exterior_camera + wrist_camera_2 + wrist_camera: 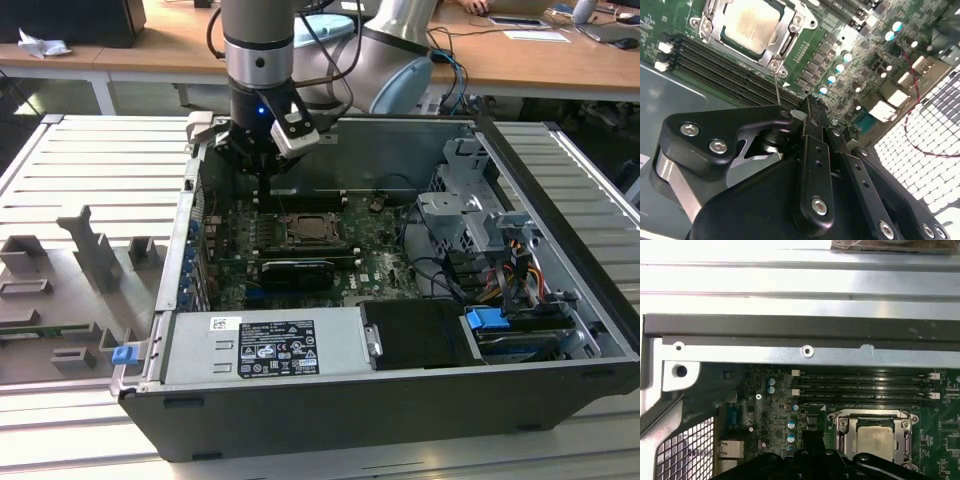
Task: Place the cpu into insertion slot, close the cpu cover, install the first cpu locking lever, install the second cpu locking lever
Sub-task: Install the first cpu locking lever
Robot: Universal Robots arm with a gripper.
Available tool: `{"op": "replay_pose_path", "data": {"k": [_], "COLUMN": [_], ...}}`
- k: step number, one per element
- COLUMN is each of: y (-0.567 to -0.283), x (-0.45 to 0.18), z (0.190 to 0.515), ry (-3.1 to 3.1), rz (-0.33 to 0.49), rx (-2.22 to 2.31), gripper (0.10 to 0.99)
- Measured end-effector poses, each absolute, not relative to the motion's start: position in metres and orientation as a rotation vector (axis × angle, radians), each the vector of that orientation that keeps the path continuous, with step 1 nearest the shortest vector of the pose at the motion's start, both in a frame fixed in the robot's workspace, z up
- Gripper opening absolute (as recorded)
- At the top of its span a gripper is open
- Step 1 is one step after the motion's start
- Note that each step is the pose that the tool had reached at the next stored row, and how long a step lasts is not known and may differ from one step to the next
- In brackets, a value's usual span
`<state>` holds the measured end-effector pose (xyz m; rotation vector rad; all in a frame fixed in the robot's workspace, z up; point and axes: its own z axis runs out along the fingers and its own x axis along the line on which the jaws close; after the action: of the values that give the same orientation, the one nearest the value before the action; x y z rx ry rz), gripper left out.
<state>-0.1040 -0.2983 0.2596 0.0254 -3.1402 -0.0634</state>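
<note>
An opened computer case lies on a slatted tabletop, its grey power supply nearest in the exterior view and a black graphics card just behind it. Past the card, the cpu sits in the insertion slot, with the cpu cover lying flat around its silvery face. A thin locking lever rises from the socket's corner, across the memory slots. The robot arm's black pincer hangs just beyond the socket, clenched tip to tip. The lever's top is just beside it; the pincer does not grip the rod. Wooden desks line the room behind.
</note>
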Motion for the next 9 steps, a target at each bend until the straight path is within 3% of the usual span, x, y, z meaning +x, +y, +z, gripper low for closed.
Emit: {"op": "replay_pose_path", "data": {"k": [9], "y": [-0.291], "x": [-0.086], "z": [0.258], "ry": [-3.14], "rz": [-0.063], "rx": [0.026], "gripper": [0.106]}}
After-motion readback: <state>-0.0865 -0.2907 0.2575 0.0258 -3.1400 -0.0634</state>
